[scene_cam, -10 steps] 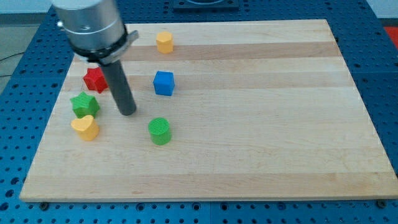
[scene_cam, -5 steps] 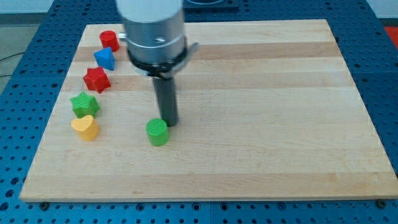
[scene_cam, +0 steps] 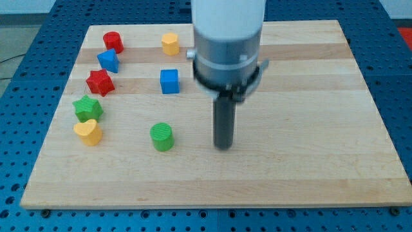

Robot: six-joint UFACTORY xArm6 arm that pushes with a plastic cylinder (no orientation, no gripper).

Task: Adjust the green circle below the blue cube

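A robotics lab bench is showing here: a pale wooden board (scene_cam: 309,129) is lying on a blue perforated metal table (scene_cam: 399,77), its hole grid running past every board edge, with small coloured test blocks scattered about.

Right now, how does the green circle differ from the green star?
The green circle is a round cylinder; the green star has points. The circle stands alone, nearer my tip, below the blue cube; the star sits at the board's left, close above the yellow heart. Both share the same green.

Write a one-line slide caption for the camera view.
My tip rests on the board right of the green circle, apart from it, with the blue cube above the circle.
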